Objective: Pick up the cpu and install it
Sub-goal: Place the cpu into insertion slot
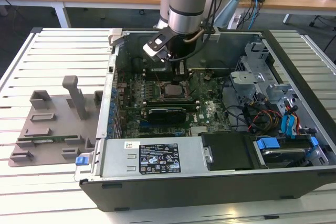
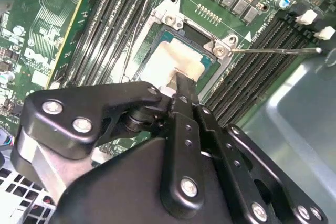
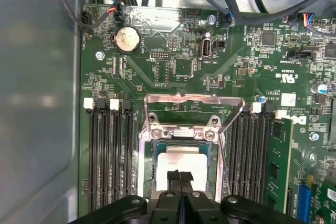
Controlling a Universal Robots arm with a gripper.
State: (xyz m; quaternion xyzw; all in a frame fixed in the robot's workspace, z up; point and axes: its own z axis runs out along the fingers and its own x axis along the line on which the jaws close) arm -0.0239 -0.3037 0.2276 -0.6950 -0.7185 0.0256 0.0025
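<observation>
The cpu [image 3: 181,161], a pale square chip, lies flat in the black socket [image 3: 157,145] on the green motherboard; in the second wrist view the cpu [image 2: 165,59] sits under the fingertips. My gripper [image 3: 180,178] is shut, its two black fingers pressed together over the chip's edge, with nothing seen between them. Whether the tips touch the chip I cannot tell. The socket's hinged metal frame [image 3: 194,100] stands flipped open, and its thin lever [image 2: 278,51] sticks out sideways. In the exterior view my gripper [image 1: 176,69] hangs inside the open computer case above the socket [image 1: 171,90].
Black memory slots [image 3: 110,150] flank the socket, with a green memory stick [image 3: 278,166] seated on one side. A grey tray [image 1: 52,124] lies on the slatted table at the exterior view's left. Drive cages and cables [image 1: 262,114] fill the case's right part.
</observation>
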